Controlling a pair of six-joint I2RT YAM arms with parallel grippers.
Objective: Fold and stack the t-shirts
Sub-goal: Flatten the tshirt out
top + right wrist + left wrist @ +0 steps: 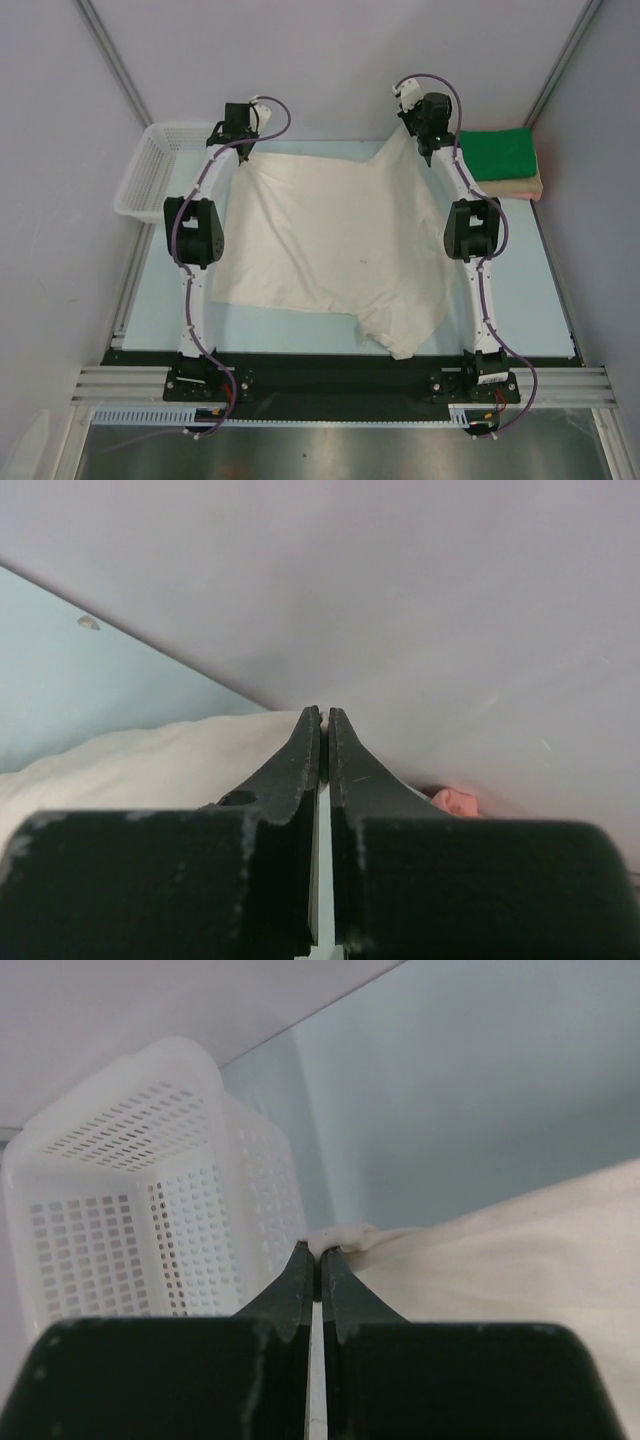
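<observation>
The cream-white t-shirt (330,240) lies spread over the middle of the table, its far edge lifted at both corners. My left gripper (244,152) is shut on its far left corner (345,1235), next to the basket. My right gripper (427,152) is shut on its far right corner (180,755). The bright green t-shirt (497,152) lies folded on top of the folded peach-tan t-shirt (520,188) at the far right; a bit of peach cloth (455,801) shows in the right wrist view.
A white plastic lattice basket (150,175) stands at the far left edge of the table, close to my left gripper; it also shows in the left wrist view (130,1200). Grey walls close in the back and sides.
</observation>
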